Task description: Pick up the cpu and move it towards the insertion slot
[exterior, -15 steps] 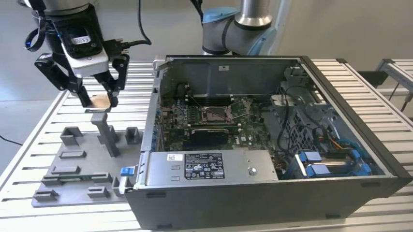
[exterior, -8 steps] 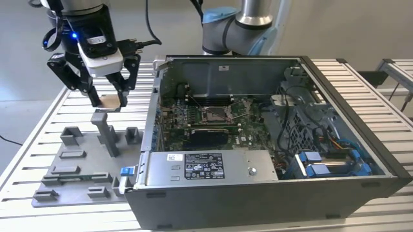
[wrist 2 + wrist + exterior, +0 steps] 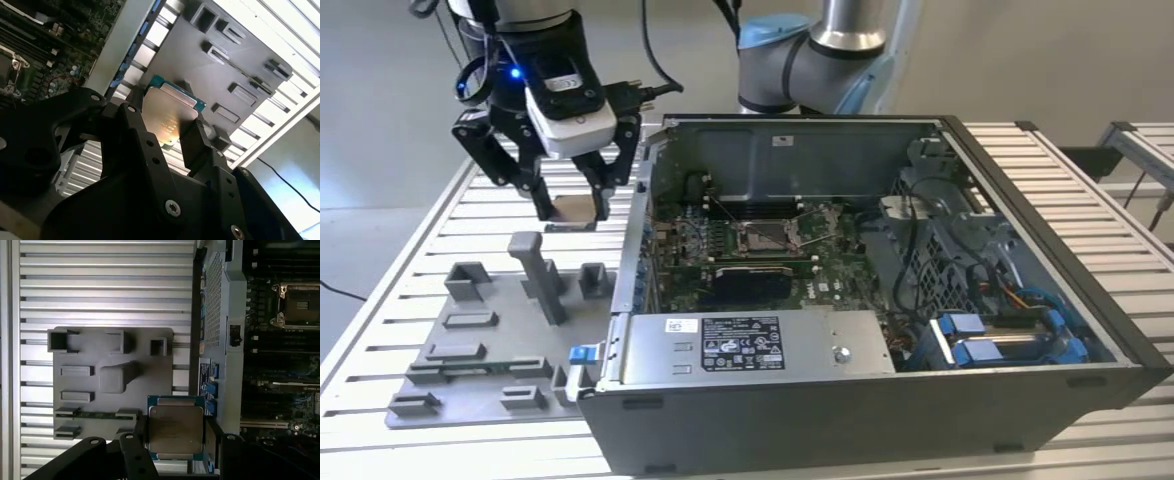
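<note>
You have the cpu sitting squarely between the fingertips of the end effector, which is narrowed onto it and pinches two opposite edges. It is held off the surface, near the grey tray. In the exterior view, the insertion slot lies at roughly 3 o'clock, well apart.

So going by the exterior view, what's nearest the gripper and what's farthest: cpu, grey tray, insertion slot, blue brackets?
1. The cpu, held in the gripper.
2. Grey tray, close below.
3. Insertion slot, inside the case, exterior view's right.
4. Blue brackets, case's far corner.
</note>
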You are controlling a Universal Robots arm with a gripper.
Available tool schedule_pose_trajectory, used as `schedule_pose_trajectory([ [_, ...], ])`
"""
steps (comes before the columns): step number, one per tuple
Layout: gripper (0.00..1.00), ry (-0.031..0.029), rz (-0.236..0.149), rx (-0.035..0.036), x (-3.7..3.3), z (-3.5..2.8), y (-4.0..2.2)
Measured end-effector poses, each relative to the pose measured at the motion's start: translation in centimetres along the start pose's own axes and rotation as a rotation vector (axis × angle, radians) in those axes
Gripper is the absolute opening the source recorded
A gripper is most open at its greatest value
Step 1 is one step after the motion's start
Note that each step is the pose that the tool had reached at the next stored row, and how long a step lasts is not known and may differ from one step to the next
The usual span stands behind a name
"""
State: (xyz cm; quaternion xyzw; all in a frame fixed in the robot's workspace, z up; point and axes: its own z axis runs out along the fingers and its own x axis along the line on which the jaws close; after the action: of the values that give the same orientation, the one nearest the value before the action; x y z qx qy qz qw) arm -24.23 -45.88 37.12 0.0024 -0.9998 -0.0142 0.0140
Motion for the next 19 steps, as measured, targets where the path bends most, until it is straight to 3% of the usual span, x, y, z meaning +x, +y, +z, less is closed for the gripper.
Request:
schedule_pose_trajectory([
  [19, 0.00, 0.0170, 0.000, 0.0000, -6.25, -0.18, -0.04],
])
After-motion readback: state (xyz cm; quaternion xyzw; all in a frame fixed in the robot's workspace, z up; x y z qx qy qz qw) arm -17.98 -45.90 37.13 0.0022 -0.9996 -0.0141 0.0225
